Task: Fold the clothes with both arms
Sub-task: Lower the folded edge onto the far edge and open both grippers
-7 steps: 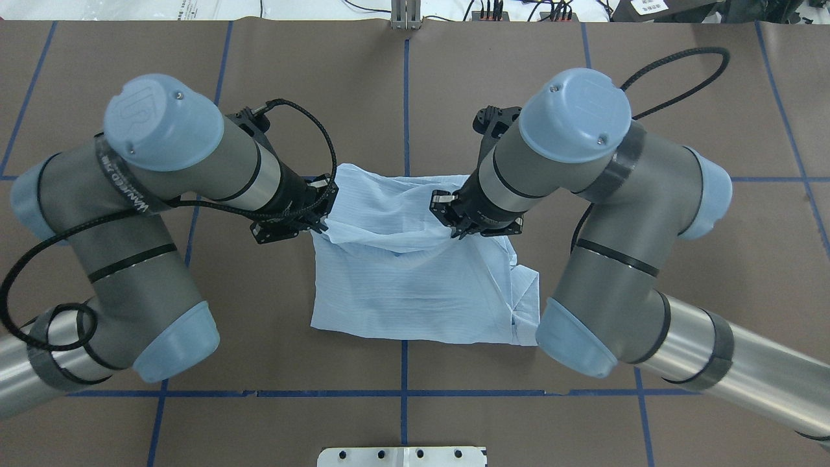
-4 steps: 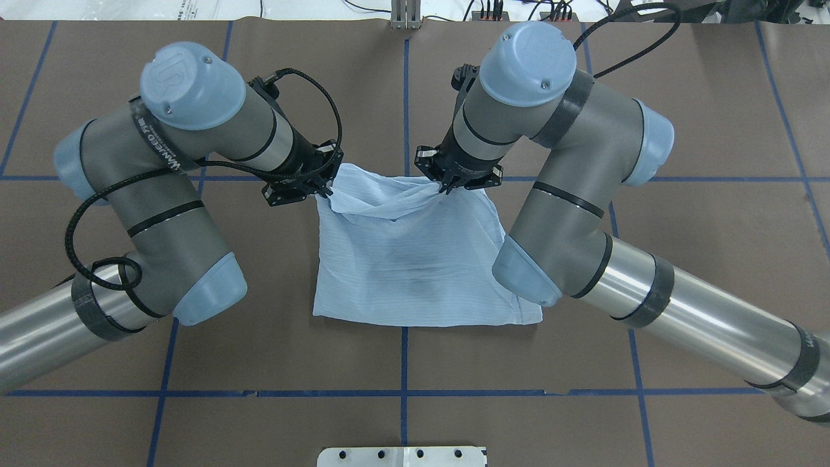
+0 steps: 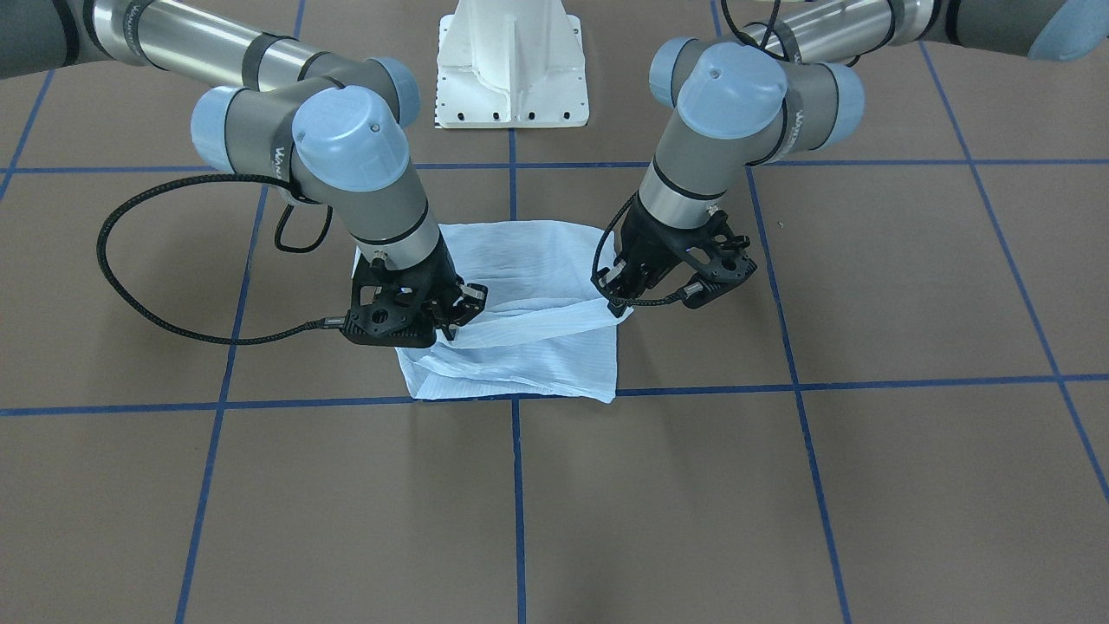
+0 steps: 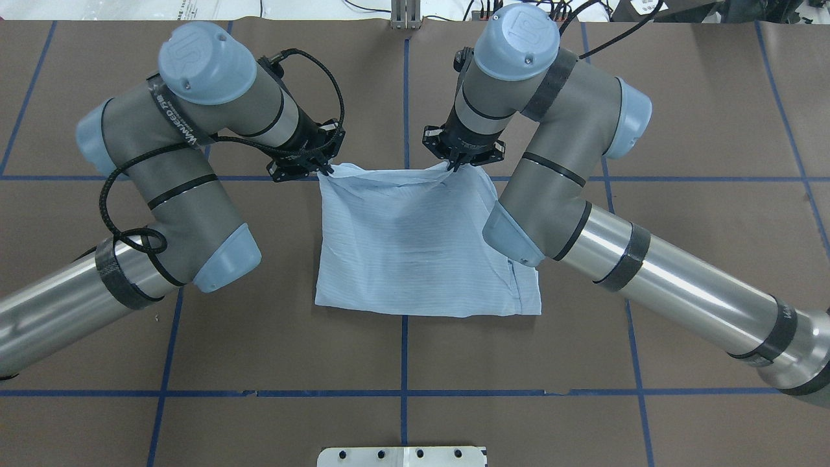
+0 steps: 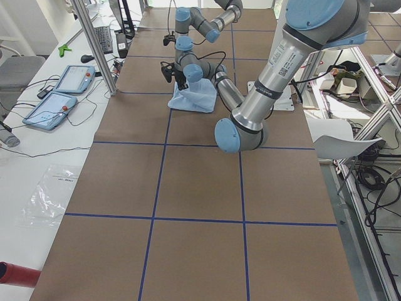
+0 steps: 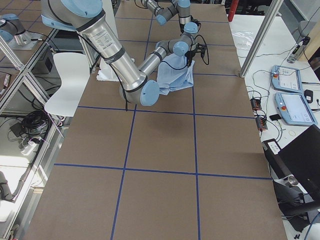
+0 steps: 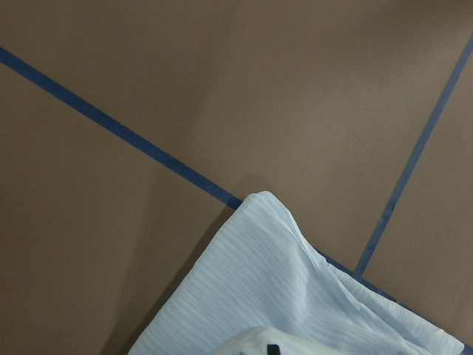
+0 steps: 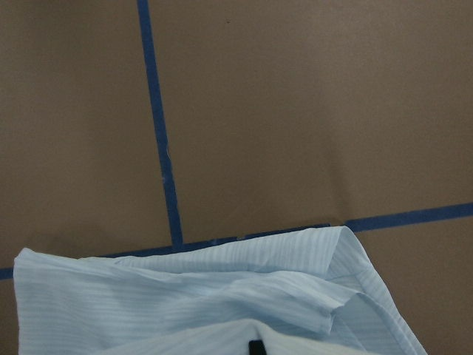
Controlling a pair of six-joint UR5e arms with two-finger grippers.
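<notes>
The light-blue striped shirt point(image 4: 415, 246) lies folded into a rough square at the table's middle, also seen from across point(image 3: 528, 251). My left gripper point(image 4: 322, 170) is shut on its far left corner, and the same gripper point(image 3: 617, 299) pinches the view's right end of a raised fold. My right gripper point(image 4: 456, 166) is shut on the far edge, right of centre; from across point(image 3: 459, 316) it holds the fold's other end. The fold hangs slightly above the lower layers. Each wrist view shows shirt cloth point(image 7: 259, 296) point(image 8: 185, 296) and brown table.
Blue tape lines point(image 4: 403, 363) grid the brown table cover. The white pedestal base point(image 3: 511, 61) stands at the robot's side. Beyond the far edge lie cables and handheld screens point(image 5: 62, 94), beyond the near edge a white chair point(image 6: 70, 75).
Both grippers have carried the shirt's gripped edge away from the robot to the far edge. The bunched top layer has spread out nearly flat over the lower one.
</notes>
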